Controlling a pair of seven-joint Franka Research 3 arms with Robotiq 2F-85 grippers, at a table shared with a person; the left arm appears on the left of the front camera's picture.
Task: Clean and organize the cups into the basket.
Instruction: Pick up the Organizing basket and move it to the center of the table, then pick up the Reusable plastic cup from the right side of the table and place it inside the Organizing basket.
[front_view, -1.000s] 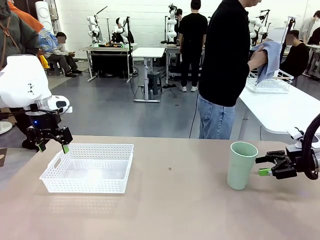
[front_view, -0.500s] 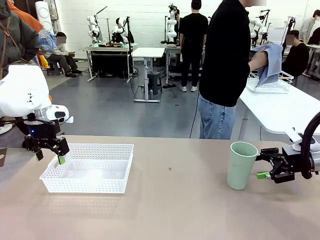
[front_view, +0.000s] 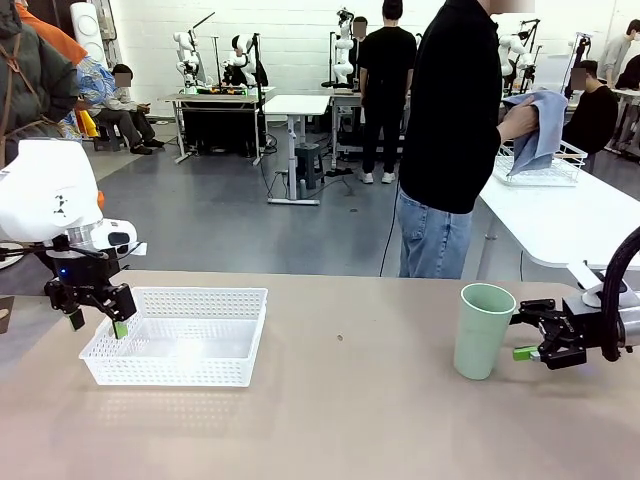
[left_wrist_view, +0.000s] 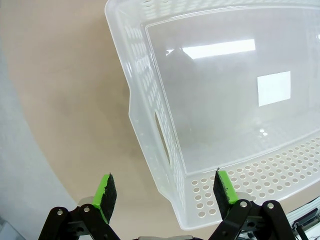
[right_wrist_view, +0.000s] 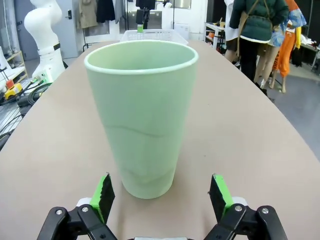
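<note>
Wrist views: left pincer (left_wrist_view: 164, 185) gaping, empty, over basket (left_wrist_view: 145, 110) wall; right pincer (right_wrist_view: 161, 184) likewise, facing mint cup (right_wrist_view: 142, 115).

- Front view: from the robot's near side, facing across the whole table (front_view: 340, 420).
- Left wrist view: close above the basket (left_wrist_view: 135, 75), facing down; the front view shares it.
- Right wrist view: low, close to the mint cup (right_wrist_view: 142, 115), facing along the table toward the basket.

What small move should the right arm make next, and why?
Probably ease the right gripper forward until its open fingers flank the mint cup. The cup stands upright just ahead of them, ungripped, and the basket holds no cup.
</note>
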